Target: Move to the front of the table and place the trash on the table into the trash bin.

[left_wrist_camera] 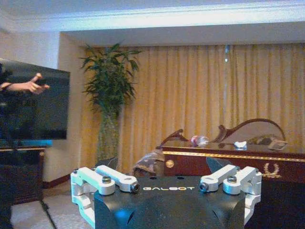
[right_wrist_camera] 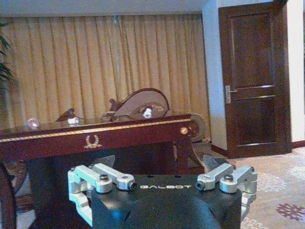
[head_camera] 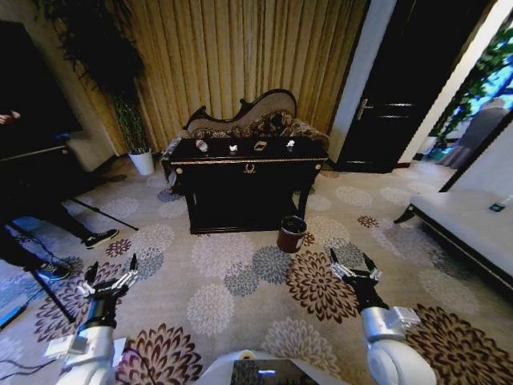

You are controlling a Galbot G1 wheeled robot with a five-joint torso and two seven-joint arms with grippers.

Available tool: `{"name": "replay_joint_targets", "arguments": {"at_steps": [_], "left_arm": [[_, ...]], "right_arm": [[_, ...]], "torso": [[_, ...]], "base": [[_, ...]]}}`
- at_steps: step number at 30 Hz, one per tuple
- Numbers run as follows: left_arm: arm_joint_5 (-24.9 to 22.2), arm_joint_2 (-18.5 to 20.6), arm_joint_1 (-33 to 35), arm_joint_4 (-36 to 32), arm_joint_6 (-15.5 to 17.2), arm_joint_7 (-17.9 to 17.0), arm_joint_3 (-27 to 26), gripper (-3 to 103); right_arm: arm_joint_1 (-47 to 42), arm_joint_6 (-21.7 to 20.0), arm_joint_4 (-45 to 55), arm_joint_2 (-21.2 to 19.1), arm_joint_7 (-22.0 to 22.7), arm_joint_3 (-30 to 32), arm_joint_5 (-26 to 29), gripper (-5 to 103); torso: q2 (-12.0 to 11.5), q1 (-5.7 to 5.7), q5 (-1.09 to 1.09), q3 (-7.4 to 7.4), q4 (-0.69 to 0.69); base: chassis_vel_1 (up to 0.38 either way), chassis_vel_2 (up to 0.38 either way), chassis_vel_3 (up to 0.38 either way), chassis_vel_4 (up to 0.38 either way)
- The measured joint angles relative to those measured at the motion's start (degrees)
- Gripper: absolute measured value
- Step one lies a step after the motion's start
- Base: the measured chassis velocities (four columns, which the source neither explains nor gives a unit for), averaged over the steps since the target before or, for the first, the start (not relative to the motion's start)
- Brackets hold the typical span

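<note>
The black table (head_camera: pixel 248 180) with gold trim stands across the carpet, some way ahead of me. On its top lies the trash: a clear bottle (head_camera: pixel 202 146), a white paper ball (head_camera: pixel 233 148), a tan scrap (head_camera: pixel 260 146) and a whitish bit (head_camera: pixel 290 145). The dark reddish trash bin (head_camera: pixel 291 233) sits on the floor at the table's front right corner. My left gripper (head_camera: pixel 112 274) and right gripper (head_camera: pixel 353 265) are held low and forward, both open and empty. The left wrist view shows the table (left_wrist_camera: pixel 224 156) with the bottle (left_wrist_camera: pixel 199 140). In the right wrist view the table (right_wrist_camera: pixel 95 134) faces the gripper (right_wrist_camera: pixel 159 162).
An ornate sofa (head_camera: pixel 256 112) stands behind the table before gold curtains. A white plant pot (head_camera: pixel 143 163) is at the back left. Tripod legs (head_camera: pixel 96 210) and a person's feet (head_camera: pixel 96 238) are at the left. A pale bench (head_camera: pixel 469 224) is at the right. Patterned carpet lies between me and the table.
</note>
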Motion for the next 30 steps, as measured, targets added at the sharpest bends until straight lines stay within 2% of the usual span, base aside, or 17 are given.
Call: {"name": "replay_joint_targets", "arguments": {"at_steps": [1, 2, 3, 4, 7, 11, 20, 30], "left_arm": [[-1.96, 1.46, 0.04, -1.06, 2.42, 0.02, -0.98, 100], [-1.96, 1.46, 0.04, -1.06, 2.42, 0.02, -0.98, 100], [-3.43, 2.74, 0.17, -1.83, 4.69, 0.26, -2.12, 100], [-3.43, 2.74, 0.17, -1.83, 4.69, 0.26, -2.12, 100], [-5.59, 4.34, 0.40, -4.24, 12.27, 0.69, -4.72, 100], [-6.52, 4.67, -0.31, -4.71, 14.63, 0.30, -6.15, 100], [-6.98, 4.55, -1.04, -4.84, 15.94, 0.24, -6.97, 100], [-6.72, 4.01, -0.68, -5.35, 15.80, 0.30, -6.76, 100]], "right_arm": [[0.03, -2.23, 1.22, -0.83, -1.11, 0.73, 1.04, 100], [0.03, -2.23, 1.22, -0.83, -1.11, 0.73, 1.04, 100], [0.10, -3.90, 1.94, -1.59, -2.42, 1.85, 1.62, 100], [0.10, -3.90, 1.94, -1.59, -2.42, 1.85, 1.62, 100], [0.42, -8.78, 3.96, -2.68, -4.72, 5.11, 2.98, 100], [0.62, -10.38, 4.88, -3.11, -4.76, 7.07, 3.38, 100], [1.25, -11.27, 5.23, -3.40, -2.83, 7.90, 3.39, 100], [1.94, -11.32, 4.95, -3.18, -2.60, 7.67, 3.33, 100]], "torso": [[0.00, 0.00, 0.00, 0.00, 0.00], [0.00, 0.00, 0.00, 0.00, 0.00], [0.00, 0.00, 0.00, 0.00, 0.01], [0.00, 0.00, 0.00, 0.00, 0.01], [0.00, 0.00, 0.01, 0.00, 0.01], [0.00, 0.00, 0.00, 0.00, 0.00], [0.00, 0.00, 0.00, 0.00, 0.00], [0.00, 0.00, 0.00, 0.00, 0.00]], "base": [[0.000, 0.000, 0.000, 0.000], [0.000, 0.000, 0.000, 0.000], [0.000, 0.000, 0.000, 0.000], [0.000, 0.000, 0.000, 0.000], [0.000, 0.000, 0.000, 0.000], [0.000, 0.000, 0.000, 0.000], [0.000, 0.000, 0.000, 0.000], [0.000, 0.000, 0.000, 0.000]]}}
